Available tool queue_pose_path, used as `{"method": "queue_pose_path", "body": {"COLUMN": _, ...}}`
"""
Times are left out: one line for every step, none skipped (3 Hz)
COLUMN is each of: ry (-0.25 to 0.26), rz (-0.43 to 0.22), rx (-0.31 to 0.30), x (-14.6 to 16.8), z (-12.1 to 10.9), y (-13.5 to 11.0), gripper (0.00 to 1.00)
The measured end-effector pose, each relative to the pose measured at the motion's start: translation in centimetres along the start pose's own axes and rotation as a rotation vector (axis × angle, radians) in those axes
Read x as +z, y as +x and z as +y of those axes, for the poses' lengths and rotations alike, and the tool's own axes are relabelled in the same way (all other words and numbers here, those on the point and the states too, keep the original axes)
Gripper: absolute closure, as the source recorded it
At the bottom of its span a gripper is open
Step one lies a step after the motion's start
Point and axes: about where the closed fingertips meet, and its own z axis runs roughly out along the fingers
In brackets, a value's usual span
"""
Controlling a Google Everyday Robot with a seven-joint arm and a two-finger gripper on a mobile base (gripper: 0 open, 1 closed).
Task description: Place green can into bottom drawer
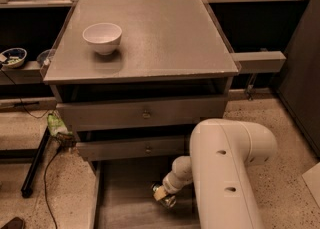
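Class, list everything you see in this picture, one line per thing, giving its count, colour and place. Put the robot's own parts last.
round white bowl: one, white, on the cabinet top, rear left.
grey metal three-drawer cabinet: one, grey, centre.
shallow grey drawers with small round knobs: two, grey, on the cabinet front above the lowest drawer.
deep grey bottom drawer: one, grey, open, flat floor showing.
small shiny metal can: one, colour hard to tell, at the gripper, over the bottom drawer's floor.
small dark-rimmed dish: one, on a ledge at far left.
black pole: one, black, on the speckled floor, left.
white robot arm: one, lower right.
gripper: one, low inside the bottom drawer.
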Motion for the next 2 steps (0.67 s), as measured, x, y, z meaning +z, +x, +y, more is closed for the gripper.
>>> {"method": "queue_pose_path", "body": {"ry": 0.001, "rz": 0.004, "rx": 0.017, "x": 1.3, "z": -0.3, "y": 0.6, "gripper": 1.0}}
{"method": "queue_pose_path", "body": {"ry": -0.001, "rz": 0.018, "rx": 0.046, "x": 3.4, "z": -1.0, "y": 1.6, "gripper": 1.0}}
